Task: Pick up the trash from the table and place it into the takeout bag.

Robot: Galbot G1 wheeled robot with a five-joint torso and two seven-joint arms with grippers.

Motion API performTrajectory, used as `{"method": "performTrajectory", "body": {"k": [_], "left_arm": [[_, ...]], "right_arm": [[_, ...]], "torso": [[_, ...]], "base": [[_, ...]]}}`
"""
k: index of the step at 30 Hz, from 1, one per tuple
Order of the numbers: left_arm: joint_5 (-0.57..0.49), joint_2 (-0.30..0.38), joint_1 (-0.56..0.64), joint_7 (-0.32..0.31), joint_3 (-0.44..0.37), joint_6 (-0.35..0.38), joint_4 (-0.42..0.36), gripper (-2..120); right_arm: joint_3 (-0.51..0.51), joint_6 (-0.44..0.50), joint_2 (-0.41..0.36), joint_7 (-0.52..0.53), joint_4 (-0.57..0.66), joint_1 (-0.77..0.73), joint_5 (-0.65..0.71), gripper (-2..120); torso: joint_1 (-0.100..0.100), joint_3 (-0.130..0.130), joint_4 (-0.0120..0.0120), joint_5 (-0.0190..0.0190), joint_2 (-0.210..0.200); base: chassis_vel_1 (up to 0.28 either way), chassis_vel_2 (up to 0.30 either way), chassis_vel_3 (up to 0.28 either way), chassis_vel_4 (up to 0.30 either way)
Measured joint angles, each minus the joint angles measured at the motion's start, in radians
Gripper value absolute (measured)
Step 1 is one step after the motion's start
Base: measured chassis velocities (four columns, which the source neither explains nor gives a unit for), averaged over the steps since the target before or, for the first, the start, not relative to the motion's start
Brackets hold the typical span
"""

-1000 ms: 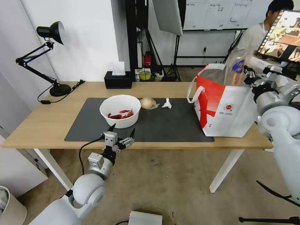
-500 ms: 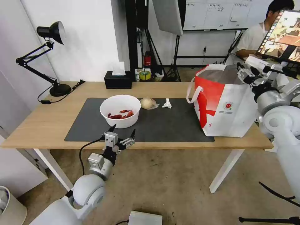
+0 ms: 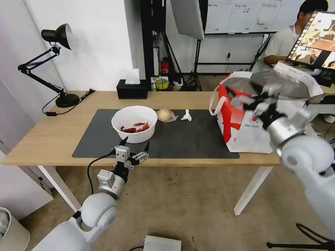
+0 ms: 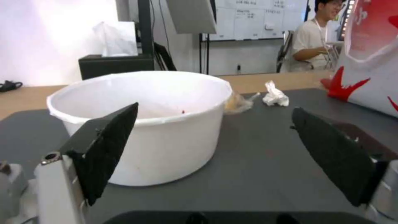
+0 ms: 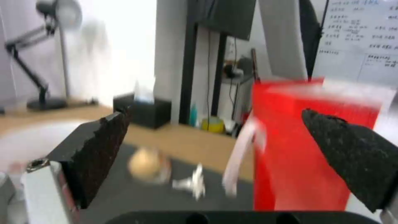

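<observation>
The right tool [image 3: 249, 96], fingers spread and empty, has swung from above the takeout bag [image 3: 251, 129] to its front. The left tool [image 3: 134, 146], also spread, stays parked before the bowl [image 3: 134, 123].

On the table [image 3: 52, 136], a mat [image 3: 181, 139]; on it, left to right: bowl [image 3: 134, 123], wrapped ball [image 3: 165, 114], paper wad [image 3: 186, 115], takeout bag [image 3: 251, 118]. Tissue box [image 3: 132, 89] placed behind; lamp [image 3: 56, 62] far left.

Right end effector [image 3: 244, 97] now off the takeout bag [image 3: 249, 129] rim, in front, empty, fingers spread.
</observation>
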Motion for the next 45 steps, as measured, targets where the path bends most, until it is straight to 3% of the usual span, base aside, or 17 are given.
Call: {"method": "performTrajectory", "body": {"k": [6,16,32,45], "left_arm": [[0.014,-0.003,0.002,0.018,-0.017,-0.011,0.007,100],[0.040,0.000,0.033,0.038,-0.040,-0.006,0.019,100],[0.056,-0.025,0.022,0.053,-0.047,-0.031,0.037,100],[0.053,-0.018,0.007,0.065,-0.030,-0.044,0.062,100]], "right_arm": [[0.011,0.028,0.046,0.007,0.025,-0.170,-0.131,100],[-0.014,0.019,0.136,0.076,0.032,-0.271,-0.259,100],[0.057,0.008,0.260,0.097,0.016,-0.313,-0.269,100],[0.037,0.007,0.248,0.098,0.018,-0.294,-0.286,100]], "torso": [[0.000,0.000,-0.0003,0.0000,0.000],[0.000,0.000,0.0000,0.0000,0.000],[0.000,0.000,-0.0001,0.0000,0.000],[0.000,0.000,-0.0001,0.0000,0.000]], "base": [[0.000,0.000,0.000,0.000],[0.000,0.000,0.000,0.000],[0.000,0.000,0.000,0.000],[0.000,0.000,0.000,0.000]]}}
